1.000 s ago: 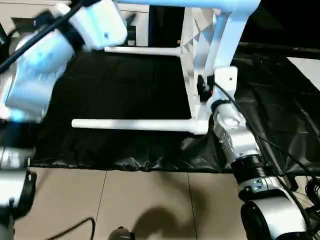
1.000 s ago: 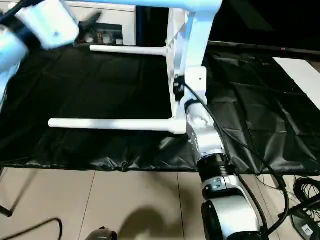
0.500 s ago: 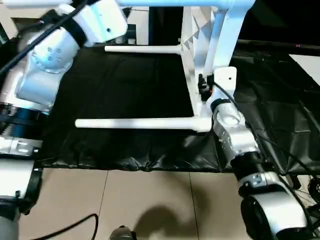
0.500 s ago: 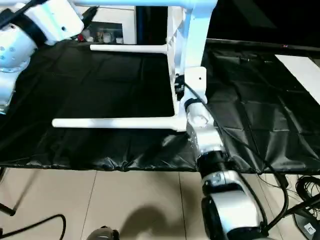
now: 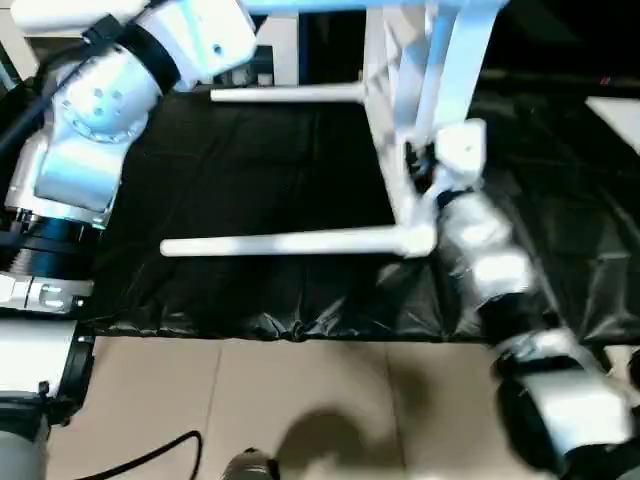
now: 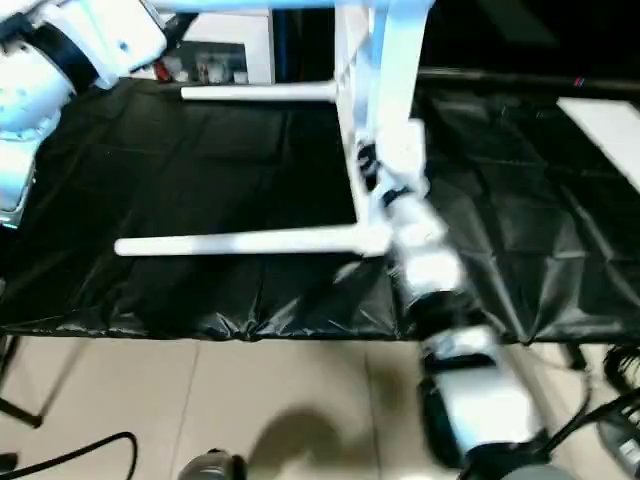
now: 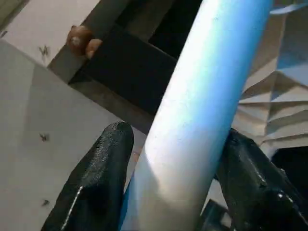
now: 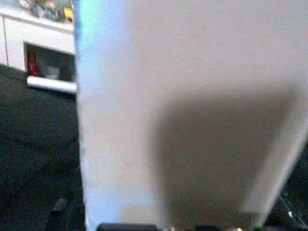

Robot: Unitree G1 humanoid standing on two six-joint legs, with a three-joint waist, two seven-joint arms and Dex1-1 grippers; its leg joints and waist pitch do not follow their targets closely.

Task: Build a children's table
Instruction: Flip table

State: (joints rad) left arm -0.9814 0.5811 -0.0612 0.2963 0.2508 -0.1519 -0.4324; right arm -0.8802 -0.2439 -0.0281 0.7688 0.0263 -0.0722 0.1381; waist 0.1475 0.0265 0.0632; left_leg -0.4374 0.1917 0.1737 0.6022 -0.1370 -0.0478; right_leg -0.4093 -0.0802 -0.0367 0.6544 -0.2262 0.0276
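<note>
The children's table stands on its side on the black cloth, its tabletop (image 5: 385,70) upright with the ribbed underside facing left. Two white legs lie level, pointing left: a near leg (image 5: 290,243) and a far leg (image 5: 285,95). A third leg (image 7: 202,96) runs along the top. My left gripper (image 7: 178,137) is shut on that upper leg, one black finger (image 7: 96,183) pressed to each side. My right gripper (image 5: 415,165) grips the tabletop's near edge just above the near leg's socket, and the white panel (image 8: 192,96) sits close before its camera.
The black cloth (image 5: 250,180) covers the work area, and its wrinkled front edge meets the beige tiled floor (image 5: 300,400). A white cabinet (image 6: 230,50) stands at the back left. A flat white board (image 6: 610,120) lies at the right. A cable (image 5: 150,460) trails over the floor.
My left arm has swung in and its fingers have closed in on the upper leg. The right arm and the table have shifted slightly to the right.
</note>
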